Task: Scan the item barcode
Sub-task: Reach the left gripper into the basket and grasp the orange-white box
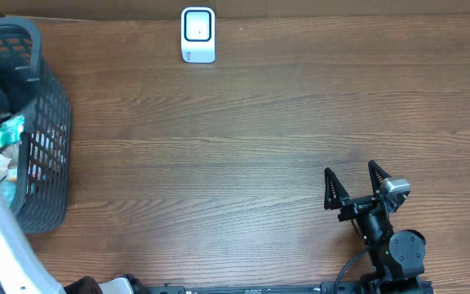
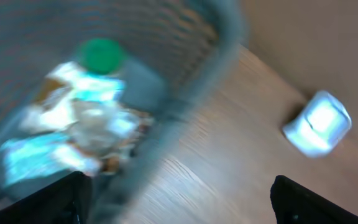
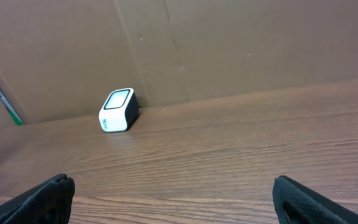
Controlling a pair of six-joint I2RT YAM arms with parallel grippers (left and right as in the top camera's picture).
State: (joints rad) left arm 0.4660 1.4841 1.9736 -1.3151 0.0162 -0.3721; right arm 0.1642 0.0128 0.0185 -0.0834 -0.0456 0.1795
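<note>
Left fingers [image 2: 67,198] wide over the left basket [image 1: 51,122], right fingers [image 1: 333,192] wide and empty near right, scanner [image 1: 198,34] far

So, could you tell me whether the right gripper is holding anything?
No, the right gripper stands open with only the table visible inside it.

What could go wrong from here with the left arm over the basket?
The left gripper hangs over the basket rim; a finger could catch the mesh and tip it. The packets lie jumbled, so it may grab two. The scanner stands far off, so a loose grip might drop one.
</note>
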